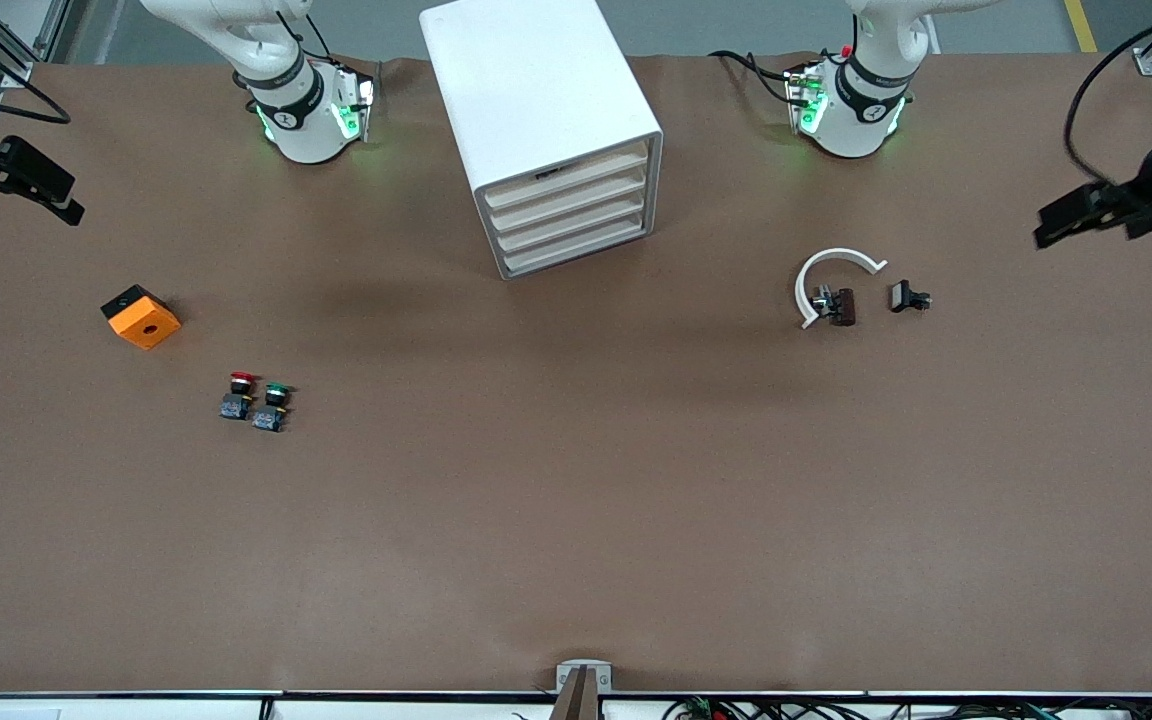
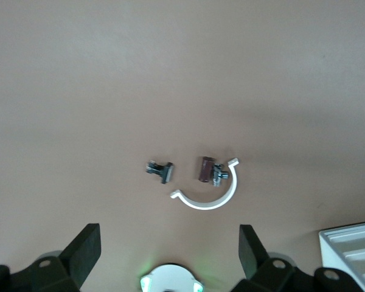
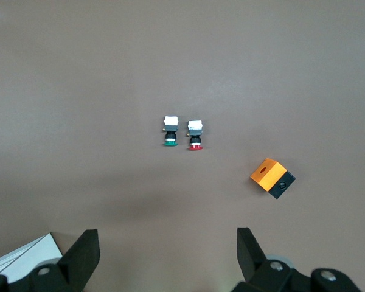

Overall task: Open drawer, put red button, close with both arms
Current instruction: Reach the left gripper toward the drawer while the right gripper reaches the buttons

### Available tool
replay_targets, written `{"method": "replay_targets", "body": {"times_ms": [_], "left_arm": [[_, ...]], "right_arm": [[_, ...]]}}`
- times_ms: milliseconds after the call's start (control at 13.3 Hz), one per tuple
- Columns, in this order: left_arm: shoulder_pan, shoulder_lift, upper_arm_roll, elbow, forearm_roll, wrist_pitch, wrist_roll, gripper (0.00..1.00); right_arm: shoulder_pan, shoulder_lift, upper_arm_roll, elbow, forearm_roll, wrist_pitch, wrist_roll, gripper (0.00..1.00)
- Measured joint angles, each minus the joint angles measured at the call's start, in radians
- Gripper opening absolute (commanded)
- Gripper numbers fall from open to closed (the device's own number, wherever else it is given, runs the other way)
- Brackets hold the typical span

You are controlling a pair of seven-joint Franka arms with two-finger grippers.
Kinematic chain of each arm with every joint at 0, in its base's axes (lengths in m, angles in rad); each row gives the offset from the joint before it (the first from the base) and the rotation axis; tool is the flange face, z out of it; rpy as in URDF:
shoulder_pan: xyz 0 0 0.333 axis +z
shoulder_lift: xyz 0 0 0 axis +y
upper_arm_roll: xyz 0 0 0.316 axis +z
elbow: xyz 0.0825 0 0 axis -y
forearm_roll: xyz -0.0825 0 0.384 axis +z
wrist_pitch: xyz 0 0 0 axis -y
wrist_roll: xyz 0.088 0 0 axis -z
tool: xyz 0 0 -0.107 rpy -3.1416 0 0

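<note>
The white four-drawer cabinet (image 1: 541,110) stands at the robots' edge of the table, between the two bases. All its drawers are shut, and so is the drawer (image 1: 570,201), second from the top. The red button (image 1: 240,393) lies on its side toward the right arm's end, beside a green button (image 1: 273,405). It also shows in the right wrist view (image 3: 195,135). My right gripper (image 3: 168,246) is open and empty, high over that end of the table (image 1: 36,190). My left gripper (image 2: 169,243) is open and empty, high over the left arm's end (image 1: 1076,215).
An orange box (image 1: 140,316) with a round hole lies toward the right arm's end. A white C-shaped ring (image 1: 831,280) with a brown part (image 1: 841,306) and a small black part (image 1: 906,297) lie toward the left arm's end. Cabinet corners show in both wrist views (image 2: 353,249) (image 3: 21,255).
</note>
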Motion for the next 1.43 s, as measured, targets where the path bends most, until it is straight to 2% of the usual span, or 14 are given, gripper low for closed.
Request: {"method": "replay_targets", "body": {"times_ms": [150, 300, 450, 750, 975, 1200, 1425], "left_arm": [[-0.025, 0.116, -0.029, 0.001, -0.029, 0.05, -0.144, 1.0], [-0.037, 0.223, -0.042, 0.003, -0.113, 0.12, -0.302, 1.0], [-0.051, 0.297, -0.043, 0.008, -0.188, 0.191, -0.457, 1.0], [-0.144, 0.432, -0.048, 0.012, -0.275, 0.296, -0.923, 1.0], [-0.206, 0.548, -0.049, 0.028, -0.334, 0.365, -1.11, 1.0], [-0.248, 0.627, -0.05, 0.052, -0.393, 0.368, -1.331, 1.0], [-0.28, 0.684, -0.05, 0.053, -0.594, 0.363, -1.492, 1.0]], "right_arm": [[0.0, 0.004, 0.001, 0.001, 0.0, 0.0, 0.0, 1.0], [0.008, 0.025, 0.002, 0.001, 0.0, 0.0, 0.0, 1.0], [0.028, 0.061, 0.003, 0.001, 0.0, 0.003, -0.001, 1.0], [0.05, 0.147, 0.002, -0.001, -0.006, 0.017, -0.001, 1.0], [0.047, 0.246, -0.005, -0.008, -0.093, 0.04, -0.001, 1.0], [0.006, 0.352, -0.013, -0.058, -0.122, 0.194, -0.006, 1.0], [-0.056, 0.416, -0.018, -0.156, -0.123, 0.376, -0.036, 1.0]]}}
